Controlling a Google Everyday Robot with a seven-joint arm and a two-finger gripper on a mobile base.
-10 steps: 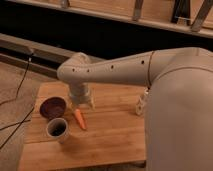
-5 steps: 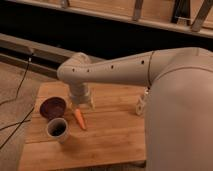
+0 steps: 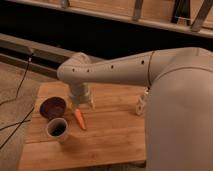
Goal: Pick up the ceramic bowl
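The ceramic bowl [image 3: 52, 107] is small, round and dark maroon. It sits on the left part of the wooden table [image 3: 110, 140]. My gripper [image 3: 82, 101] hangs from the white arm [image 3: 115, 70] and points down just to the right of the bowl, well above the table. It is beside the bowl, not around it.
A pale cup [image 3: 57, 129] with a dark inside stands just in front of the bowl. An orange carrot [image 3: 80, 119] lies below the gripper. A small white object [image 3: 141, 105] stands to the right. The robot's large white body [image 3: 180, 120] fills the right side. Cables [image 3: 20, 80] run along the floor at left.
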